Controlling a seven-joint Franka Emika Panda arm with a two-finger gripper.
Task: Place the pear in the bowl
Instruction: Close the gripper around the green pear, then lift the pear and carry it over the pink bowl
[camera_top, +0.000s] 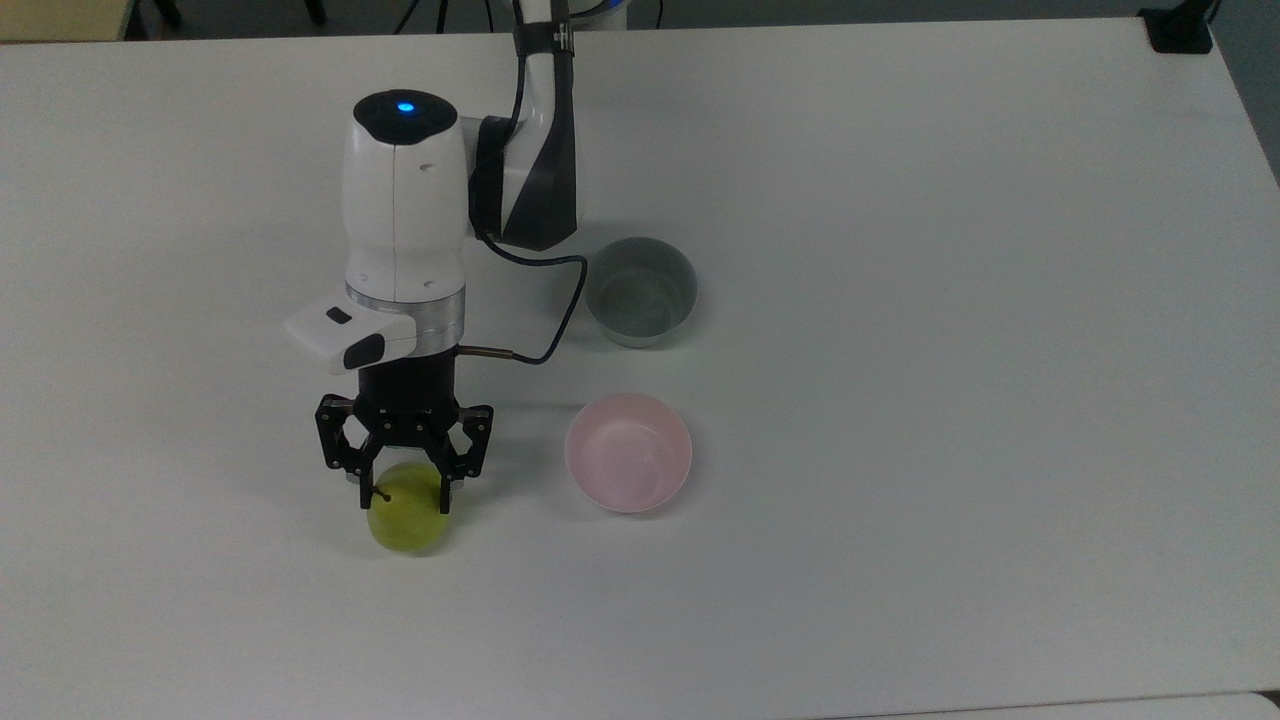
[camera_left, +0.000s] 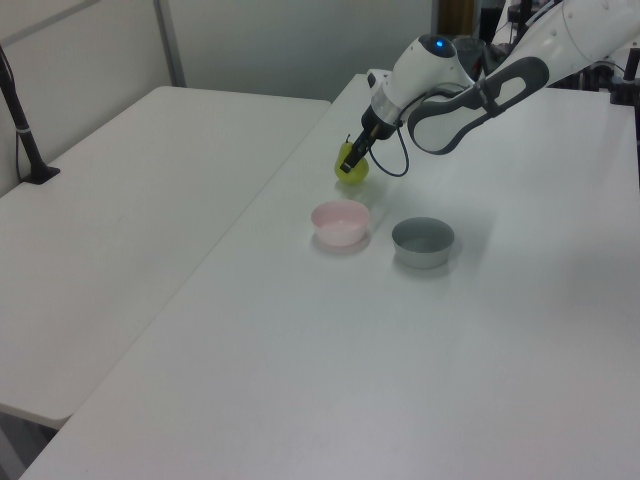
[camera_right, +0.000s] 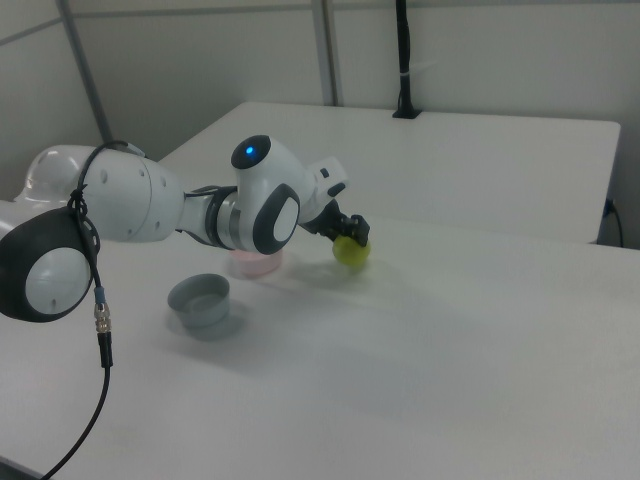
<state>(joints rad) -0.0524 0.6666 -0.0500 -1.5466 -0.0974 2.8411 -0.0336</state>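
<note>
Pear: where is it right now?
The pear sits between the gripper fingers, to the top view's left of the pink bowl.

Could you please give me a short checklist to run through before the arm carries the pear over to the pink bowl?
1. End effector closed on the pear: ok, fingers sit on both of its sides in the top view.
2. Pear lifted off the table: cannot tell for certain; the left view suggests a slight lift.
3. Pink bowl upright and empty: ok.
4. Path from pear to pink bowl free of obstacles: ok, bare table between them in the top view.
5. Grey bowl away from the path: ok, it stands apart from the pink bowl, on the arm's side.
</note>
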